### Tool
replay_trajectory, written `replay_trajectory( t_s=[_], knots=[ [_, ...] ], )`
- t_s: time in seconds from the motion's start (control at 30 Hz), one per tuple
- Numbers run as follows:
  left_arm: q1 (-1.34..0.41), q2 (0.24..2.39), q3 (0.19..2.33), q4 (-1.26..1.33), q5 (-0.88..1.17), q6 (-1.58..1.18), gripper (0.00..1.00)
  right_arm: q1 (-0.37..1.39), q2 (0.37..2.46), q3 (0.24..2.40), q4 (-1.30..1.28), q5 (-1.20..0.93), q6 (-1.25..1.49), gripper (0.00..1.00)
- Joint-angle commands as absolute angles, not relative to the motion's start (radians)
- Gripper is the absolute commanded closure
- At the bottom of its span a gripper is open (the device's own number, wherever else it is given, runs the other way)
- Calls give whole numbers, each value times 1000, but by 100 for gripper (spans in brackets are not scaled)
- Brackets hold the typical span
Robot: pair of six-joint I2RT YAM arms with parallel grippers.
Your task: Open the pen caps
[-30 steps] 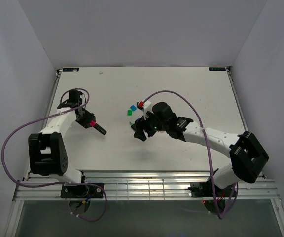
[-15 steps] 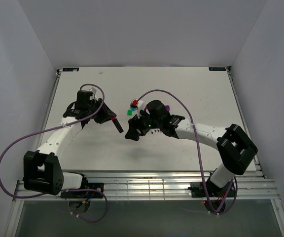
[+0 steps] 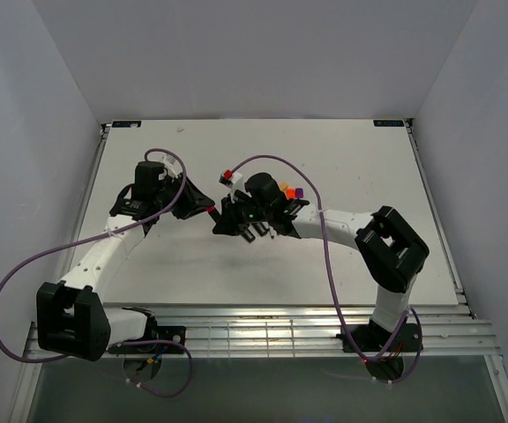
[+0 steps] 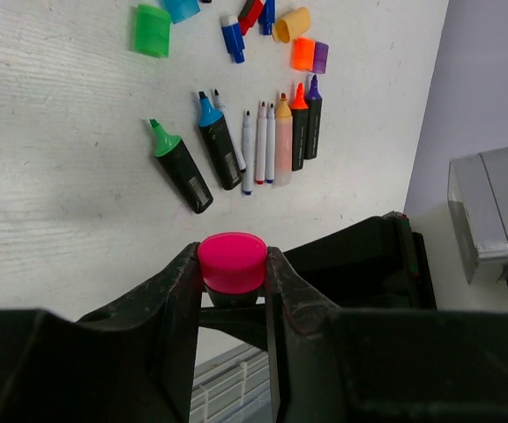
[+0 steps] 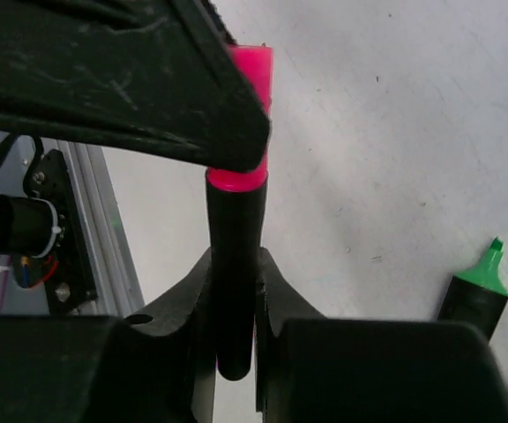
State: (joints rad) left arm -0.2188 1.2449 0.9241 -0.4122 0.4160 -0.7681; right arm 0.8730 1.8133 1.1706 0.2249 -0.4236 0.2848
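Observation:
A marker with a black barrel (image 5: 235, 256) and a magenta pen cap (image 4: 232, 262) hangs above the table between both arms. My left gripper (image 4: 232, 266) is shut on the magenta cap, one finger on each side. My right gripper (image 5: 235, 278) is shut on the black barrel just below the cap (image 5: 252, 79). In the top view the two grippers meet near the table's middle, left gripper (image 3: 203, 208) against right gripper (image 3: 226, 220). Loose pen caps lie on the table: green (image 4: 153, 29), blue (image 4: 232, 38), orange (image 4: 303, 53), purple (image 4: 321, 57).
Several uncapped markers lie in a row: green-tipped (image 4: 182, 167), blue-tipped (image 4: 218, 143), thin pens (image 4: 261, 141), orange-tipped (image 4: 299, 128) and purple-tipped (image 4: 313, 119). A green-tipped marker (image 5: 479, 291) lies right of my right gripper. Purple cables loop over both arms.
My left arm swung right, carrying the magenta-capped marker to the middle. My right arm moved left from the cap pile, and its jaws went from wide open to shut on the barrel.

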Motion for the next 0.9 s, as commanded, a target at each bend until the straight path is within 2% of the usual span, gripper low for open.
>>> replay_trajectory(
  t_s=[0.0, 0.03, 0.17, 0.3, 0.4, 0.43, 0.53, 0.57, 0.63, 0.67, 0.73, 0.87],
  knots=[
    [-222, 1232, 936, -394, 448, -793, 100, 884, 1819, 1204, 245, -358, 305, 92],
    [-222, 1247, 948, -403, 443, -792, 100, 902, 1804, 1194, 241, -321, 278, 92],
    [-221, 1341, 1031, -457, 405, -787, 100, 1003, 1789, 1218, 82, 192, 142, 92],
    [-203, 1403, 1075, -462, 356, -781, 100, 1060, 1772, 1198, 45, 356, 68, 92],
    [-172, 1430, 1098, -442, 411, -792, 100, 1095, 1764, 1175, 40, 425, 46, 92],
    [-166, 1440, 1101, -427, 423, -801, 100, 1086, 1753, 1167, 52, 385, 51, 92],
    [-147, 1439, 1117, -420, 434, -796, 100, 1042, 1730, 1123, 127, 62, 99, 92],
    [-132, 1437, 1120, -423, 433, -787, 100, 1022, 1726, 1108, 164, -166, 127, 92],
    [-111, 1430, 1115, -425, 455, -776, 100, 961, 1730, 1069, 271, -407, 248, 92],
    [-91, 1411, 1106, -402, 469, -776, 100, 948, 1733, 1018, 431, -592, 296, 92],
    [-78, 1387, 1074, -376, 486, -778, 100, 928, 1741, 976, 542, -735, 409, 92],
    [-63, 1350, 1048, -376, 498, -769, 100, 904, 1758, 969, 748, -833, 572, 92]
  ],
)
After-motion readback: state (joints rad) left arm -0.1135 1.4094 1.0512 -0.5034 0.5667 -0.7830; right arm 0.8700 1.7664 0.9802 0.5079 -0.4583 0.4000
